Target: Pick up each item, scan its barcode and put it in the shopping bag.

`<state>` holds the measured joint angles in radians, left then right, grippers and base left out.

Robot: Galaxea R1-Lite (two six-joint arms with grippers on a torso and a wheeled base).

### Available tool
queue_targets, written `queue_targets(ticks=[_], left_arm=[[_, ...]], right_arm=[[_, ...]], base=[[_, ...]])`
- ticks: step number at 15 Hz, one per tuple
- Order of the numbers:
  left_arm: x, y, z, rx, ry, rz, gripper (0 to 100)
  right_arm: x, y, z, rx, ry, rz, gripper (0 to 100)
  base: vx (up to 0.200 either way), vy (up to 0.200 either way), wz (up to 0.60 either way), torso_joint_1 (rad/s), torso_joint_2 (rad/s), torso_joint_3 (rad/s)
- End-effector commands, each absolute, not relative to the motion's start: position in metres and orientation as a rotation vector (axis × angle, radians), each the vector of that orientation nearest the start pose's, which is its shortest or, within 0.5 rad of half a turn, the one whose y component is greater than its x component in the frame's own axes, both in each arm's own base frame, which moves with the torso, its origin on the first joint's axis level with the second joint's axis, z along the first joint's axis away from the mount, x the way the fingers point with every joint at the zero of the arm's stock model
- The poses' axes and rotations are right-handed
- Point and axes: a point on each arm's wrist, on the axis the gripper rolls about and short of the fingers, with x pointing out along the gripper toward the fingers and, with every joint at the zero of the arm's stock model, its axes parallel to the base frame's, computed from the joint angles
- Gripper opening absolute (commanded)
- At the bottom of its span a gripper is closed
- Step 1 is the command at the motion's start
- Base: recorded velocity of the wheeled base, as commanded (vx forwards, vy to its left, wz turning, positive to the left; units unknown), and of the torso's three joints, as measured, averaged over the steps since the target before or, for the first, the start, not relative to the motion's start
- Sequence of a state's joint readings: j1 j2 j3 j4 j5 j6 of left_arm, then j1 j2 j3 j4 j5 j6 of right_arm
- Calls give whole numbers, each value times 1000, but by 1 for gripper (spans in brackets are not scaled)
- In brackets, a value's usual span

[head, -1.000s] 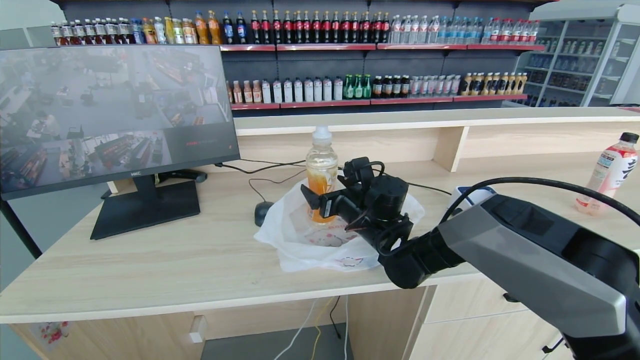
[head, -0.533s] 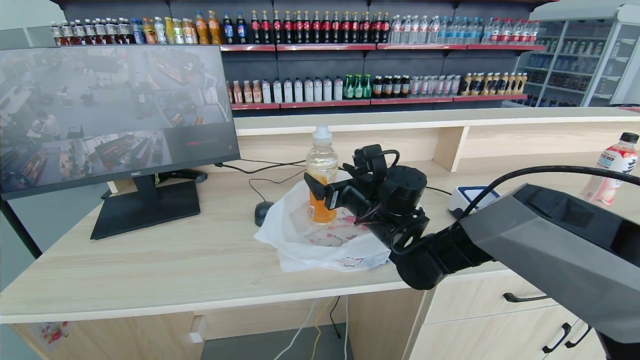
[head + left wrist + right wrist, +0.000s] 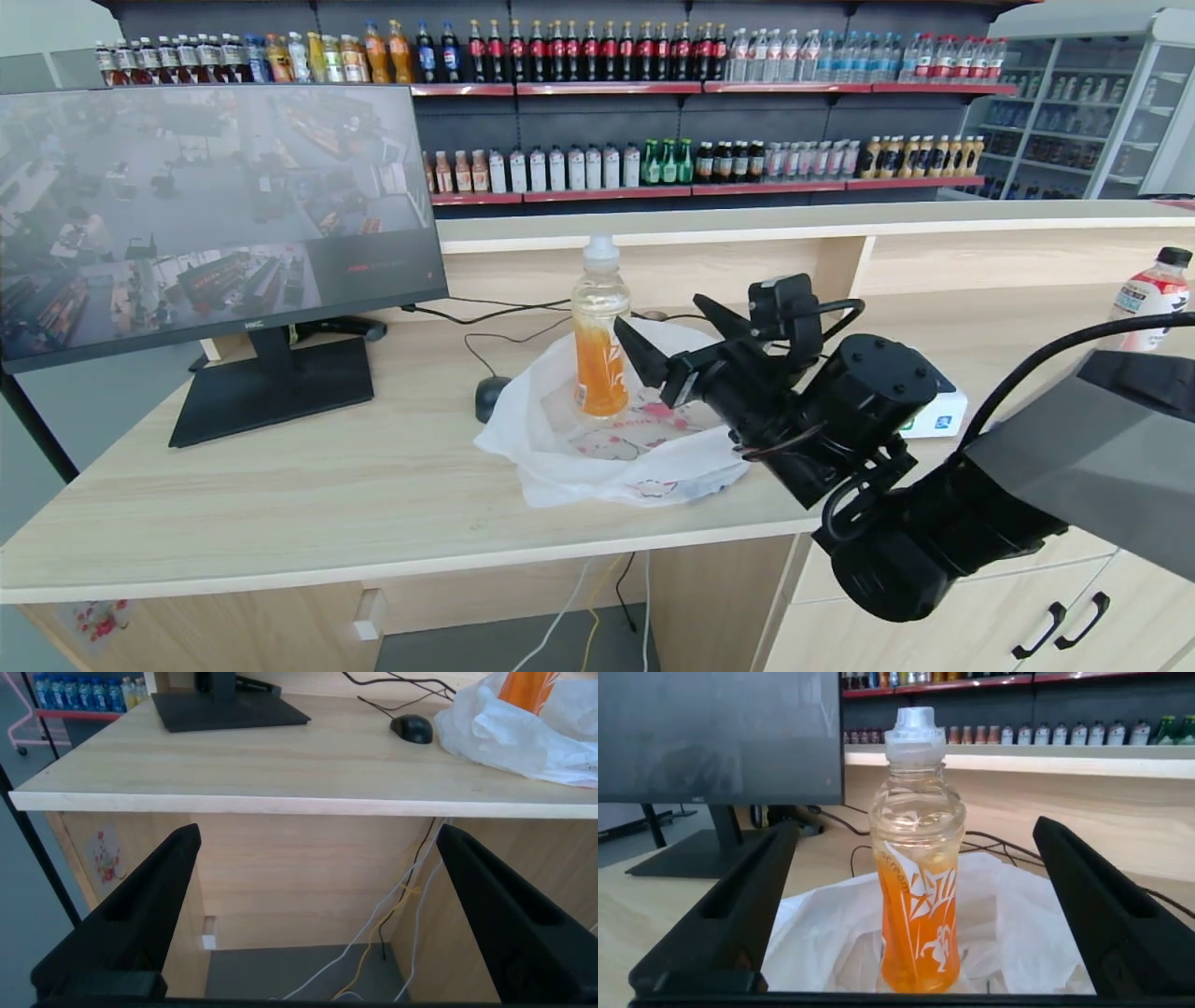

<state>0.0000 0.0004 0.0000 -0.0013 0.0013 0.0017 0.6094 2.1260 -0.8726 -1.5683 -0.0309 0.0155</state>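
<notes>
Bottle (image 3: 599,347) released on bag (image 3: 627,469); right gripper (image 3: 655,312) backed off.

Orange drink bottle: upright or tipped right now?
Upright. The orange drink bottle stands cap-up on the white shopping bag, and the right gripper is open beside it, not holding it.
</notes>
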Motion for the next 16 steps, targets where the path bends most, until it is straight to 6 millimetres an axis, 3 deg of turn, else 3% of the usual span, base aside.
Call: queue_targets(ticks=[1,8,16], left_arm=[[-23,0,76,2,-2,2,100],[-23,0,76,0,-2,2,100],[-23,0,75,0,0,2,100]], right_arm=[[290,207,148,83,-270,576,100],[251,184,157,46,-241,586,100],[229,182,165,54,-251,624,100]], base=[[0,0,0,0,0,0],[0,0,0,0,0,0],[0,0,0,0,0,0]])
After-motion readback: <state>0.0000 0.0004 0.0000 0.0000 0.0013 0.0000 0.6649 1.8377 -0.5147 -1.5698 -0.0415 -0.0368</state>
